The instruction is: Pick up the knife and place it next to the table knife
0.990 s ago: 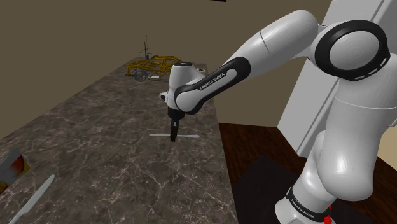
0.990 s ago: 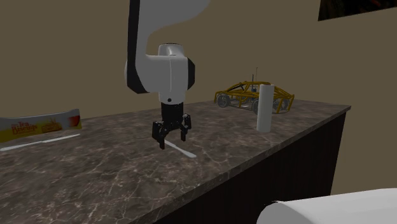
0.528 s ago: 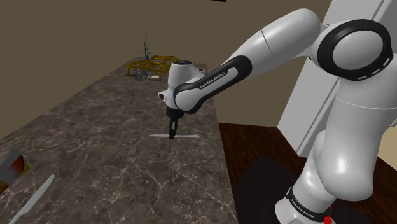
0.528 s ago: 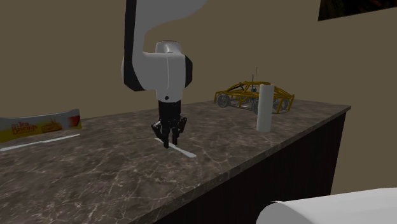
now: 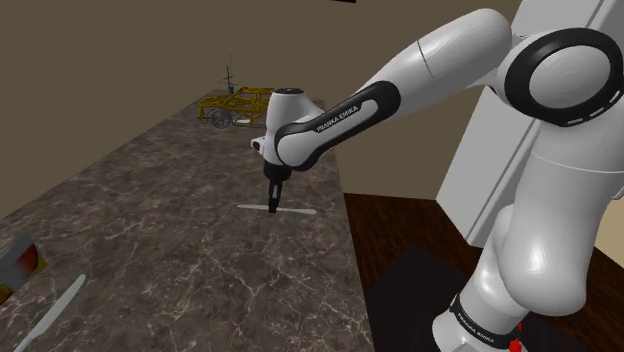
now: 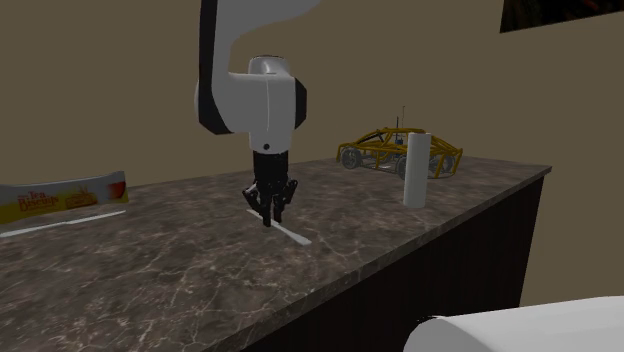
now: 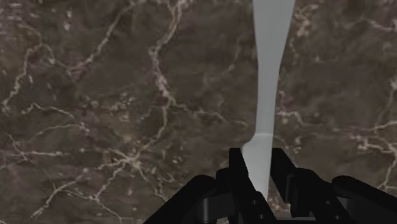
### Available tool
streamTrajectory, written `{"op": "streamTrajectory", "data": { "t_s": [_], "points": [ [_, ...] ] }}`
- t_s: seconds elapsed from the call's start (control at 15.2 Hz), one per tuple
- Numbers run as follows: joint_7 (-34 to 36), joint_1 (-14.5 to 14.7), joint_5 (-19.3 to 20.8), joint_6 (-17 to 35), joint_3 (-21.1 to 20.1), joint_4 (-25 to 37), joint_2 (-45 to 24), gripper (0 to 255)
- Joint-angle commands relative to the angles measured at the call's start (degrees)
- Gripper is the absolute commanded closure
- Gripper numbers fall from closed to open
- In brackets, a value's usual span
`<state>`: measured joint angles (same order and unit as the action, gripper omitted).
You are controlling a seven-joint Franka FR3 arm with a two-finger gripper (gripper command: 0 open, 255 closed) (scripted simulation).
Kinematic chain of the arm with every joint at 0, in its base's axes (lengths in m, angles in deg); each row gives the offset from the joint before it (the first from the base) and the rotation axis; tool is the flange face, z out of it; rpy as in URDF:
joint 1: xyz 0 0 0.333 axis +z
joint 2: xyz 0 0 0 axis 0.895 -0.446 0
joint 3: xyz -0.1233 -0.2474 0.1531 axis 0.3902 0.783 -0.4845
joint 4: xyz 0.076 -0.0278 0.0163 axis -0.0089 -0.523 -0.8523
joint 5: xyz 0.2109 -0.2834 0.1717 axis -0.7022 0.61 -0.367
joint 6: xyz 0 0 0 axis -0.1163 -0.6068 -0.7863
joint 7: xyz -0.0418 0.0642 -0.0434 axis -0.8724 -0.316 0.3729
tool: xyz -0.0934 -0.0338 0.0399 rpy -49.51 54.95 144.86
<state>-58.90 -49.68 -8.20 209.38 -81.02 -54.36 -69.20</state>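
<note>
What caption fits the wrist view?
End effector clasping a pale knife near its middle, against the dark marbled countertop.

Dark marbled tabletop, pale-veined. In the shoulder view a yellow toy buggy stands at 12 o'clock. A pale knife is flat near the centre. A table knife lies at 7 o'clock, just beside a red-and-yellow packet. A white cylinder stands upright near the buggy.

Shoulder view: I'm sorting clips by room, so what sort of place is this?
Probably a home kitchen: a long, dark, veined stone counter, a knife on it, and a food packet.
</note>
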Motion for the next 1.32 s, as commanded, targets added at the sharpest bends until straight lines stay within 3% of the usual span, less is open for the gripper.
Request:
{"op": "streamTrajectory", "data": {
  "t_s": [0.0,0.66,1.25],
  "points": [
    [0.07,0.04,-0.05,-1.48,-0.04,0.7,0.72,255],
    [-0.14,-0.02,-0.39,-8.1,-0.08,3.97,4.09,255],
    [13.09,6.67,1.94,-8.99,-5.39,6.61,2.17,255]
  ]
}}
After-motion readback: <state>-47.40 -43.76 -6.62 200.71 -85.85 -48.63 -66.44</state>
